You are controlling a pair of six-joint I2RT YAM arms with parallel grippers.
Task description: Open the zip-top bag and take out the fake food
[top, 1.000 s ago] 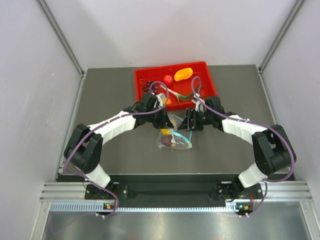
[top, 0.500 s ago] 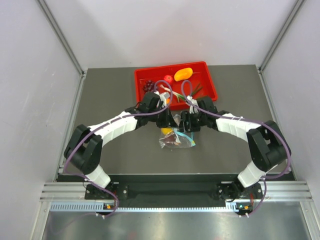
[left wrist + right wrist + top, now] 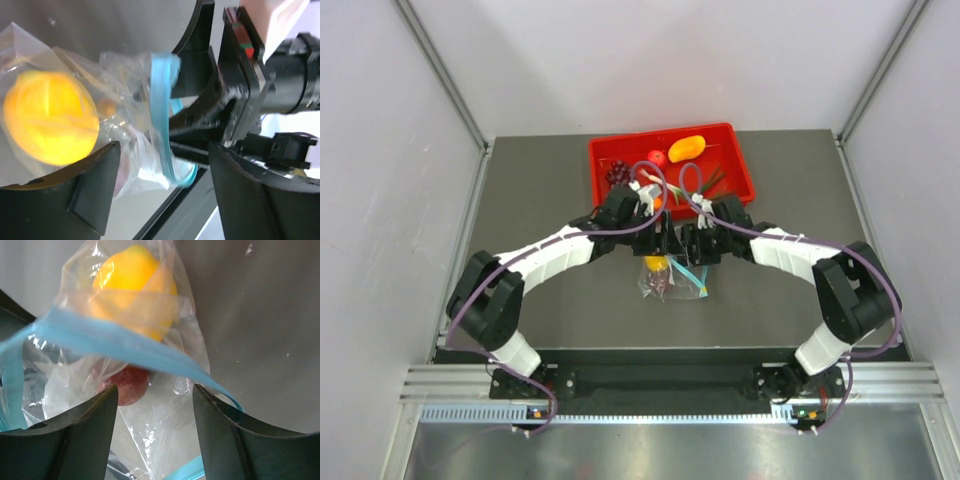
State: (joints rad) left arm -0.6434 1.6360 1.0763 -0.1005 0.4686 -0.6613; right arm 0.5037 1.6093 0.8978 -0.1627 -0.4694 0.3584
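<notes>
The zip-top bag (image 3: 672, 282) lies crumpled on the grey table just in front of both grippers. Its teal zip strip (image 3: 160, 110) stands bowed open in a loop. Inside the bag sit a yellow lemon (image 3: 132, 282) and a dark maroon piece (image 3: 122, 385). My left gripper (image 3: 658, 243) is open; in the left wrist view its jaws (image 3: 162, 150) straddle the strip and the bag's corner without pinching. My right gripper (image 3: 692, 245) is open too, its jaws (image 3: 155, 390) wide apart over clear plastic and the strip (image 3: 115, 347). An orange-yellow mango-shaped fruit (image 3: 686, 148) lies in the red tray.
The red tray (image 3: 740, 160) stands at the back of the table, right behind the grippers. It holds a small red ball (image 3: 657, 158), a purple grape bunch (image 3: 618, 172) and some green stems. Grey walls close in left and right.
My left gripper has gone from shut to open, letting the bag's edge go. The two grippers have drawn closer together, and the bag has settled lower on the table.
</notes>
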